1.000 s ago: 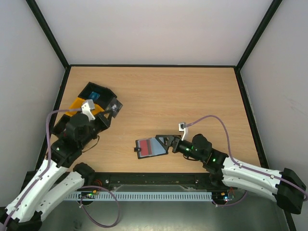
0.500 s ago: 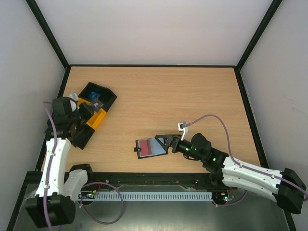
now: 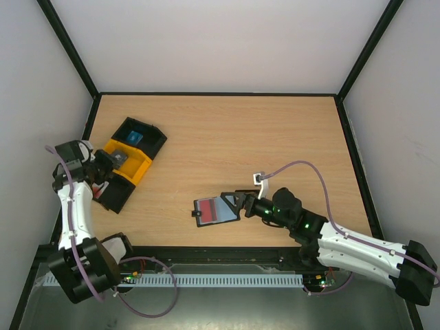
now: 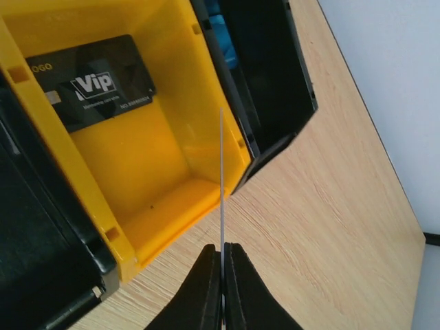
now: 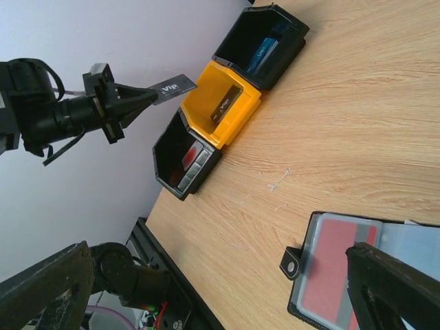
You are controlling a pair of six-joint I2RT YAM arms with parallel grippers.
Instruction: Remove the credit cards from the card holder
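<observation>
top external: yellow tray between black trays, card in left gripper

The top camera looks steeply down from above and behind the arm bases, taking in the whole table. The left wrist camera sights along its card, seen edge-on, close above the yellow tray. The right wrist camera sits low over the holder, facing left across the table. All three views share the yellow tray.

Bare table between trays and card holder
</observation>
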